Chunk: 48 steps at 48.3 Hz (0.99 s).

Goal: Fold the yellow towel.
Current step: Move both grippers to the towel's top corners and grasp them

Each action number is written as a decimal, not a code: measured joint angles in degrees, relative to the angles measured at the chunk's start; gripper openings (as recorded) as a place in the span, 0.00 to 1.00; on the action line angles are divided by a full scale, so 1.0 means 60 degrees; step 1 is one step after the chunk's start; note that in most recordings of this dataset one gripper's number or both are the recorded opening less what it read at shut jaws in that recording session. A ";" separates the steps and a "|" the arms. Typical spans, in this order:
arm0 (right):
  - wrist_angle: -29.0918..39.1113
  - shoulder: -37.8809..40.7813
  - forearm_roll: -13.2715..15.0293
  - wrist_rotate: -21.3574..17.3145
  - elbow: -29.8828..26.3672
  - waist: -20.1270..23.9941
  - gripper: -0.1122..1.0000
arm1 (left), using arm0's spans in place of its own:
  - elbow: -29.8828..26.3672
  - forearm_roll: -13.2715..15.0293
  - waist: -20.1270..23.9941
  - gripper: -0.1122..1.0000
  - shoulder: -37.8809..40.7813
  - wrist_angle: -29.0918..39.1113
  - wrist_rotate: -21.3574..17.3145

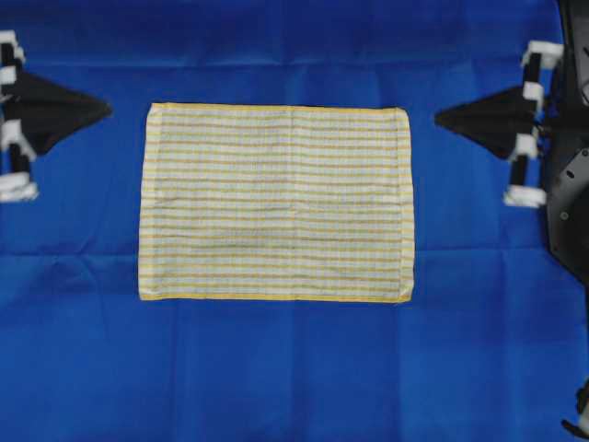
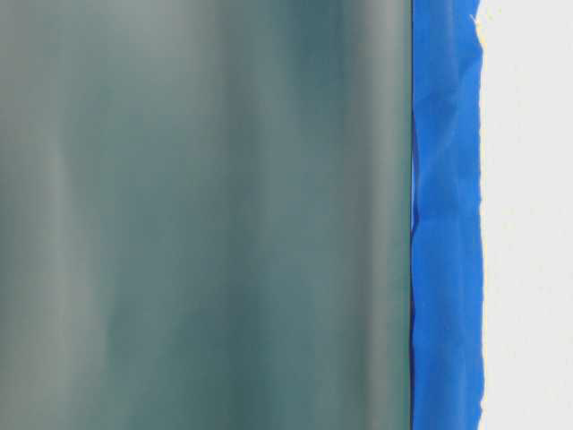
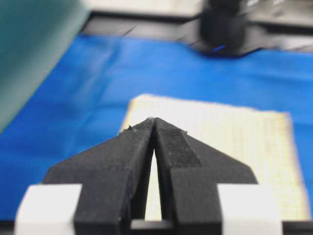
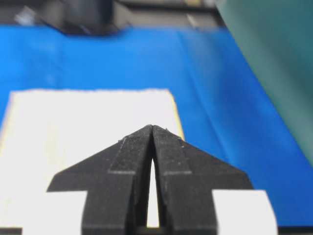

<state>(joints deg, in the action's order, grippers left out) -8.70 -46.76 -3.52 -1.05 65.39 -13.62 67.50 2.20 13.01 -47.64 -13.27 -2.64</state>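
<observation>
The yellow towel [image 1: 276, 203] lies spread flat in the middle of the blue cloth, a rectangle with fine yellow-and-white stripes and a yellow hem. My left gripper [image 1: 107, 111] hovers to the left of the towel's upper left corner, shut and empty. My right gripper [image 1: 438, 117] points at the upper right corner from the right, also shut and empty. In the left wrist view the towel [image 3: 234, 147] lies beyond the touching tips of the left gripper [image 3: 154, 119]. The right wrist view shows the towel [image 4: 73, 132] beyond the right gripper [image 4: 152, 126].
A plain blue cloth [image 1: 276, 368] covers the table all around the towel. The right arm's black body [image 1: 566, 184] stands at the right edge. A blurred green surface [image 2: 206, 215] fills most of the table-level view, beside a strip of the blue cloth [image 2: 446, 215].
</observation>
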 measured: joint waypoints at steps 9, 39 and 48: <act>0.0117 0.1289 -0.0352 0.0000 -0.0029 -0.1143 0.14 | -0.0015 -0.0015 0.1069 0.14 0.1377 0.0000 0.0000; -0.0425 0.6416 -0.0586 0.0000 -0.0762 -0.2490 0.69 | -0.0278 0.0000 0.2402 0.82 0.5947 -0.1538 0.0000; -0.0732 0.7178 -0.0601 0.0000 -0.0835 -0.2637 0.69 | -0.0366 0.0000 0.2549 0.81 0.6826 -0.1934 0.0000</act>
<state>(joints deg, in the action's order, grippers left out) -13.10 -3.69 -7.12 -1.05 60.38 -29.44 65.30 2.20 28.30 -6.68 -24.87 -2.64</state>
